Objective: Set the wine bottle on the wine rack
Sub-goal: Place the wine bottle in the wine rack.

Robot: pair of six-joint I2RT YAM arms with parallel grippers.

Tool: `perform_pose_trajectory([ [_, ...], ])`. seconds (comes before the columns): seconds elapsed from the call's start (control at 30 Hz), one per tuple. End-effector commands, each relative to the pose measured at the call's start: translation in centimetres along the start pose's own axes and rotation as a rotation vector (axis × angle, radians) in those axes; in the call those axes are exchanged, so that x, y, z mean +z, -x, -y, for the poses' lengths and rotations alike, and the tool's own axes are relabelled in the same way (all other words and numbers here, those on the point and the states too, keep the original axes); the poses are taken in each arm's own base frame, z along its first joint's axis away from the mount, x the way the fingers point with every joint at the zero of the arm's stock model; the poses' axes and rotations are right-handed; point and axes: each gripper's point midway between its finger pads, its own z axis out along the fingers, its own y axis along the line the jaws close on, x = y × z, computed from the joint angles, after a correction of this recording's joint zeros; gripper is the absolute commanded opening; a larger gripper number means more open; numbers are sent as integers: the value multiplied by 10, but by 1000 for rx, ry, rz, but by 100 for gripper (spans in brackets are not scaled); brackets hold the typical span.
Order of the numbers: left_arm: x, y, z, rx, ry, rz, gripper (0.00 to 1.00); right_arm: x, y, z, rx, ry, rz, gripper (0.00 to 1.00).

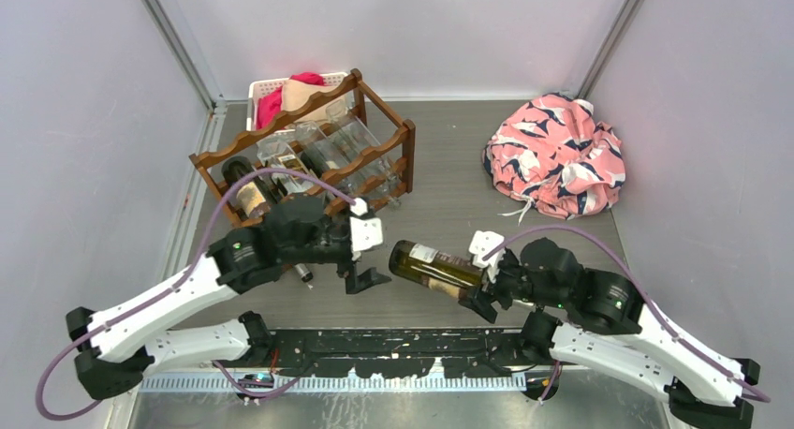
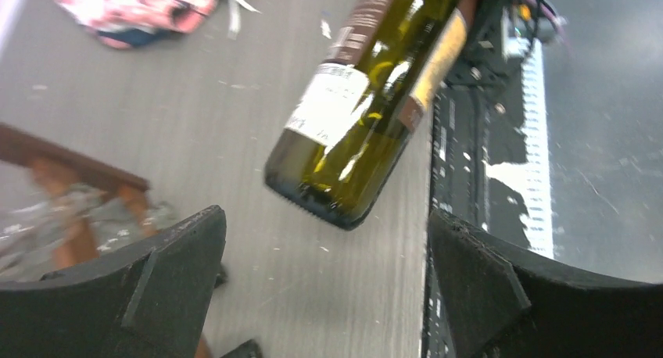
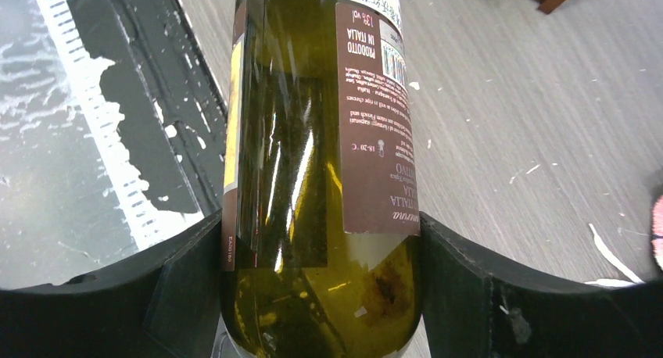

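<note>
My right gripper (image 1: pixel 485 288) is shut on the green wine bottle (image 1: pixel 433 264) near its shoulder and holds it roughly level, its base pointing left. In the right wrist view the bottle (image 3: pixel 320 178) fills the gap between both pads. My left gripper (image 1: pixel 363 263) is open and empty, just left of the bottle's base; in the left wrist view the bottle (image 2: pixel 367 100) hangs beyond the spread fingers. The dark reddish-brown wine rack (image 1: pixel 309 153) stands at the back left and holds several bottles. A corner of the rack (image 2: pixel 70 170) shows blurred in the left wrist view.
A white slotted basket (image 1: pixel 272 84) with red and tan cloth stands behind the rack. A crumpled pink patterned cloth (image 1: pixel 557 155) lies at the back right, and it also shows in the left wrist view (image 2: pixel 133 10). Grey walls enclose the table on three sides.
</note>
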Motion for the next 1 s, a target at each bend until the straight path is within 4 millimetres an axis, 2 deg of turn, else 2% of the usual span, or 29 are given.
perform_pose_trajectory([
  [0.0,-46,60,-40,-35,276,156,100,-25,62,20,30,-121,266,2],
  [0.2,-91,88,-64,-115,480,244,100,-29,107,41,50,-223,337,1],
  [0.33,-113,101,-69,-122,543,297,100,-26,154,62,40,-315,386,1],
  [0.5,-135,107,-73,-86,590,265,100,-27,213,89,47,-384,470,1],
  [0.67,-145,104,-72,-87,612,264,100,-20,262,132,181,-340,568,1],
  [0.77,-151,101,-75,-95,648,267,100,-4,286,161,226,-342,577,1],
  [0.83,-157,101,-78,-95,675,259,100,19,300,177,230,-335,562,1],
  [0.97,-174,105,-86,-86,737,226,100,47,327,200,227,-325,578,1],
])
